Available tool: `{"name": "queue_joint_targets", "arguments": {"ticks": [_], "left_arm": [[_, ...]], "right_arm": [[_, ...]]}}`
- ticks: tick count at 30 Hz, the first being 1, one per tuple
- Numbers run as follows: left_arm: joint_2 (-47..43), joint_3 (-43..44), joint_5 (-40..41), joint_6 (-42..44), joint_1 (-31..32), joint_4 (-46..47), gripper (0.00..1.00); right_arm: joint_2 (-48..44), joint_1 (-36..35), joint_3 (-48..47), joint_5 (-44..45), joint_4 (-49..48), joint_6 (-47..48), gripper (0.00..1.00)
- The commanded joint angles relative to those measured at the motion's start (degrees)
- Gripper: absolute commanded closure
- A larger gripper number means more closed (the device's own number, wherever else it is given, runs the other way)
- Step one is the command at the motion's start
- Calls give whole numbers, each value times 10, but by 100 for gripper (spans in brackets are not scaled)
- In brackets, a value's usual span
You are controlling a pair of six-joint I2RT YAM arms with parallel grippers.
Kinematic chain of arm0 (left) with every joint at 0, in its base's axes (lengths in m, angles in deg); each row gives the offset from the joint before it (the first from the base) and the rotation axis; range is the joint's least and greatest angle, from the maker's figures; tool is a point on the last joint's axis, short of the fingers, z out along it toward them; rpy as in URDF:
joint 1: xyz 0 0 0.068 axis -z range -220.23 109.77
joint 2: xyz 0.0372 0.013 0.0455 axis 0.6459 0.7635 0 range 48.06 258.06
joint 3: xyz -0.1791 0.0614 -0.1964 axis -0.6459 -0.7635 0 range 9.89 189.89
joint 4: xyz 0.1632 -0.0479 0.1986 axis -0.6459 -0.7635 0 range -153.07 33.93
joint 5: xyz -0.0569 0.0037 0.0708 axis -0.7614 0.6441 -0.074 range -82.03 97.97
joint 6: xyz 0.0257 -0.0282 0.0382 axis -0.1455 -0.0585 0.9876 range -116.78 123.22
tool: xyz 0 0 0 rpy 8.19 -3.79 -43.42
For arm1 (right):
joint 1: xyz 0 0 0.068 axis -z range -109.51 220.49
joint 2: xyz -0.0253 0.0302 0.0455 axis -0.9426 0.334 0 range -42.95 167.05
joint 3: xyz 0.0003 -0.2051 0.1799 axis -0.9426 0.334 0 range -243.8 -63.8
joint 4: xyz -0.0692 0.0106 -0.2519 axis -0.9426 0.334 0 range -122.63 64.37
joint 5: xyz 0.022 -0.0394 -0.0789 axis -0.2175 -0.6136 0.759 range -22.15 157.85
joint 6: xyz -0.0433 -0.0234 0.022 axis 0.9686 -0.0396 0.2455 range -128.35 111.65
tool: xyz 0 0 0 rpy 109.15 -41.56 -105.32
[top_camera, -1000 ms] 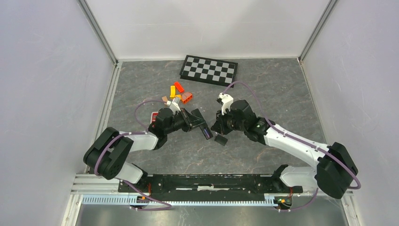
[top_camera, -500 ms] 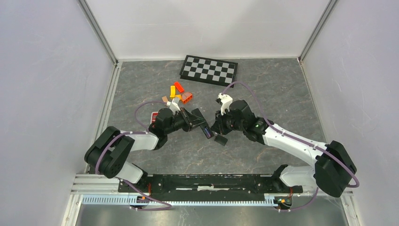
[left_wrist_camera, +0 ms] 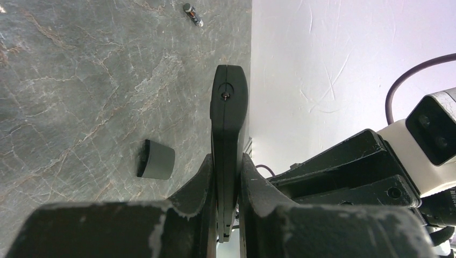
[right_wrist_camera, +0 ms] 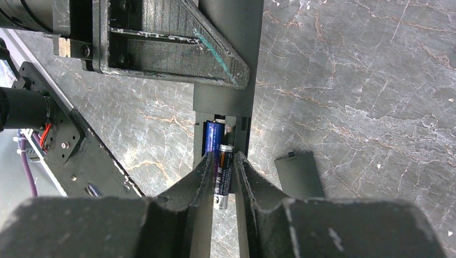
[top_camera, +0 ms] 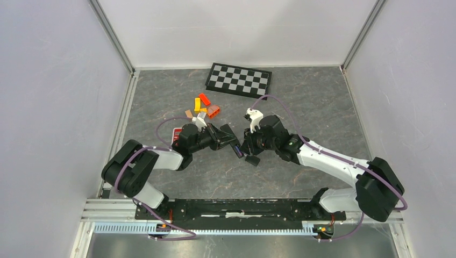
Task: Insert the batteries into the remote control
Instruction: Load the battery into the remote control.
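Seating a battery [right_wrist_camera: 225, 173] — right gripper [right_wrist_camera: 222, 160] is part open around it at the remote [right_wrist_camera: 221, 99], which the left gripper [left_wrist_camera: 227, 161] clamps — next it likely needs pushing flat.

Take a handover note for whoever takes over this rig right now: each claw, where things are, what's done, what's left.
Left claw: shut on the remote, held edge-on.
Right claw: part open around the second battery, its end at the open bay.
Done: cover is off and lies on the table; first battery is in the bay.
Left: seat the second battery, then refit the cover. A spare battery lies loose on the table.
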Motion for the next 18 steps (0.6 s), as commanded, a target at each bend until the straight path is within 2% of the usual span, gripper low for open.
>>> {"name": "queue_joint_targets", "arguments": {"ticks": [1,5,9,11,18], "left_arm": [[5,9,-11,-32,-3,57,98],[12,7,-15,-45,-2,74,98],[17,2,-16,-52,-2,84,98],[18,-1,-16,-58,-2,89,98],[8,-6,-19,-118,-3,112,98]], "right_arm": [[10,-5,-15,0,-13,1,76],[12,-5,-15,0,-22,-8,79],[0,-5,-14,11,-32,-16,77],[-10,-5,-13,13,-41,-23,73],[-81,-5,13,39,-118,-77,49]]}}
